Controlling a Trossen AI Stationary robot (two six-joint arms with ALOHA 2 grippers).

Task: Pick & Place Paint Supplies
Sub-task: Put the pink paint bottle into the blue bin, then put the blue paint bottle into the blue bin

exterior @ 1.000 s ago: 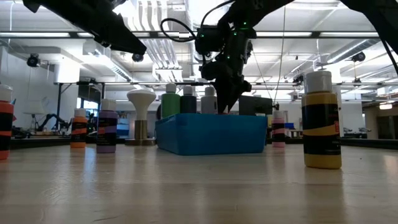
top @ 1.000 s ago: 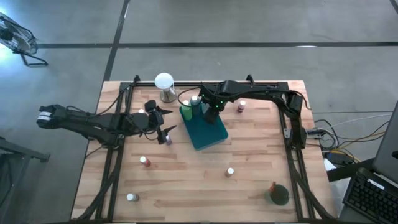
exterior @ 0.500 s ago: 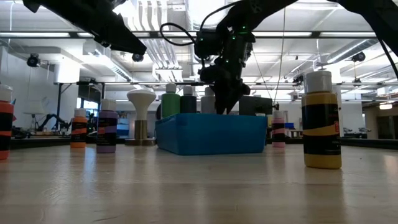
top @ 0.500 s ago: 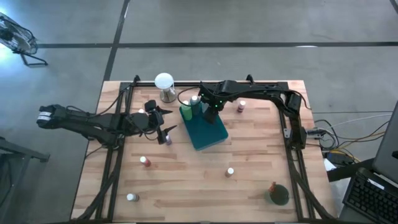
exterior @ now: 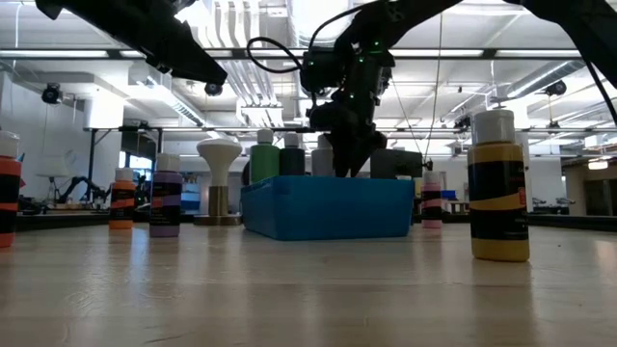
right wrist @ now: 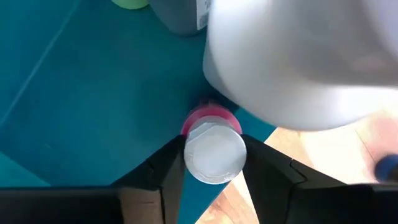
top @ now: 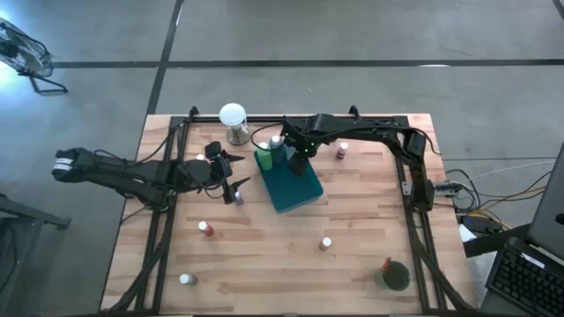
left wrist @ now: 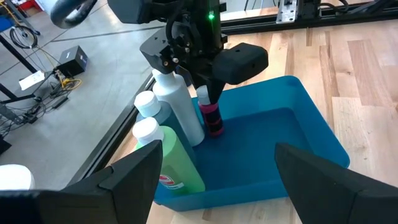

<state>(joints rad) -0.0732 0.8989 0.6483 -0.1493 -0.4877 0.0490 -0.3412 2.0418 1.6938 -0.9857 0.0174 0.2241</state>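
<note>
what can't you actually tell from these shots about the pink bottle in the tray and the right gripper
- Right wrist view: whether the fingers touch the pink bottle; its cap fills the gap.
- Low view: the bottle's base, hidden behind the teal tray wall.
- High view: the bottle itself, hidden under the right gripper.
- Left wrist view: the label, too small to read.

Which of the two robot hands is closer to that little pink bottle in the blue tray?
The right gripper: its fingers flank the pink bottle in the tray. The left gripper waits outside the tray's other side.
</note>
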